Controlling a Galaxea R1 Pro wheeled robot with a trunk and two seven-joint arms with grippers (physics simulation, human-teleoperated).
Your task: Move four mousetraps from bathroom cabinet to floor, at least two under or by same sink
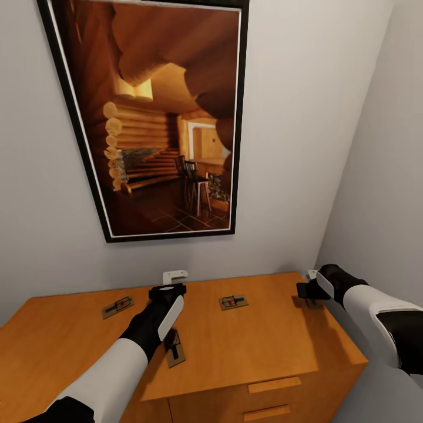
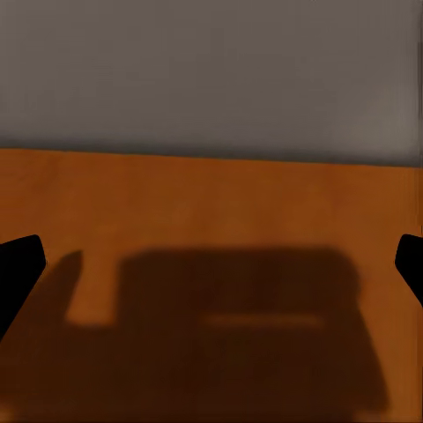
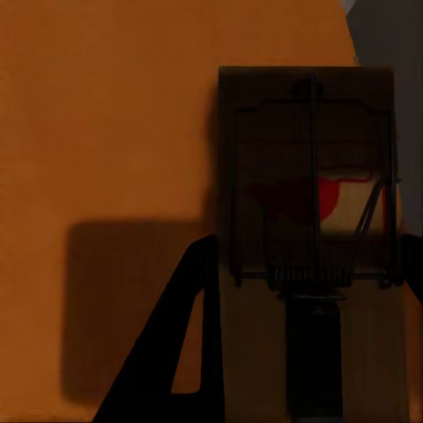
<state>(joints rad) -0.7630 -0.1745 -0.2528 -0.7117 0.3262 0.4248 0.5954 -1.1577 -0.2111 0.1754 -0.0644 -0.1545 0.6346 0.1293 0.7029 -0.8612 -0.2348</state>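
Mostly orange cabinet (image 1: 247, 346) top w/ mousetraps (image 1: 233, 302), grey walls, framed pic (image 1: 158, 117).

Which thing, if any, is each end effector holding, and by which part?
Left end effector: nothing. Right end effector straddles a mousetrap; a hold cannot be told.
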